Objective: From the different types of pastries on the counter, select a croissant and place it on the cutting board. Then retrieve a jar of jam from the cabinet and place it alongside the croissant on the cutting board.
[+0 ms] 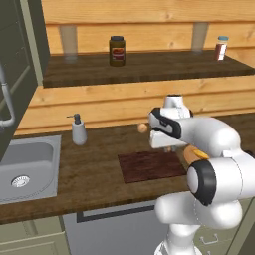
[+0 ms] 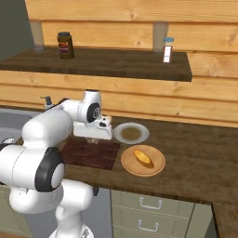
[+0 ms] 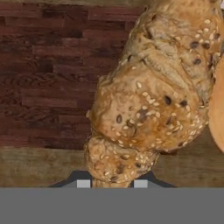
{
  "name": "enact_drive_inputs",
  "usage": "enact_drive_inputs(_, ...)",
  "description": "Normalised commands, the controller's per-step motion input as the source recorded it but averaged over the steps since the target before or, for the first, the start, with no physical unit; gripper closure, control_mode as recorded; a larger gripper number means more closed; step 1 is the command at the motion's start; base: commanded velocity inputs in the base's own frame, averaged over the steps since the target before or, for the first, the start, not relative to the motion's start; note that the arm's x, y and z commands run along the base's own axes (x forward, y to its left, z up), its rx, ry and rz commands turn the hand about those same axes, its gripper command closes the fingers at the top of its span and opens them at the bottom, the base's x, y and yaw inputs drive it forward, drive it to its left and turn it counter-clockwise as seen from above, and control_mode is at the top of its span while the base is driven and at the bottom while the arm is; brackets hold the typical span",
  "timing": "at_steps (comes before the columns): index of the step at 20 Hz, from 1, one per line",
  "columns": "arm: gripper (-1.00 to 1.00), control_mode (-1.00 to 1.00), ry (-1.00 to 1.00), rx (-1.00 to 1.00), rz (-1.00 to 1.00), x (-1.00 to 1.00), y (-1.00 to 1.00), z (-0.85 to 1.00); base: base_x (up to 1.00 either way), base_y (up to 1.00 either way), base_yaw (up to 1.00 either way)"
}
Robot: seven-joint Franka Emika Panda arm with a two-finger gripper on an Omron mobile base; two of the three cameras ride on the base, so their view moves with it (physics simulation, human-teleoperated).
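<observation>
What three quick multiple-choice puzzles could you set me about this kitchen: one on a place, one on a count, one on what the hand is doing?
1. Where does the dark jar stand?
A) in a sink
B) on the wooden shelf
C) on the cutting board

2. How many round plates lie beside the cutting board?
A) two
B) none
C) five

3. What is the hand doing?
A) hanging empty
B) gripping a soap bottle
C) gripping a seeded croissant

Answers:
1 B: the jar sits on the shelf above the counter.
2 A: a pale plate and a wooden plate lie there.
3 C: the croissant sits between the finger tips, over the board.
</observation>
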Motion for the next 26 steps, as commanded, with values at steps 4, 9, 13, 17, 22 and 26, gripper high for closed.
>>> enact_drive_inputs(4,1.0,-1.0,0.02,0.0,0.33,0.01,-0.46,-0.45,0.0,0.0,0.0)
enact_drive_inputs(9,1.0,-1.0,0.0,0.0,0.14,-0.2,0.0,-0.39,0.0,0.0,0.0)
enact_drive_inputs(13,1.0,-1.0,0.0,0.0,0.06,-0.09,0.18,-0.49,0.0,0.0,0.0)
enact_drive_inputs(17,1.0,-1.0,0.0,0.0,0.06,0.0,0.0,-0.53,0.0,0.0,0.0)
enact_drive_inputs(22,1.0,-1.0,0.0,0.0,0.09,0.0,0.0,-0.57,0.0,0.0,0.0)
enact_drive_inputs(26,-1.0,-1.0,0.0,0.0,0.03,0.0,0.0,-0.58,0.0,0.0,0.0)
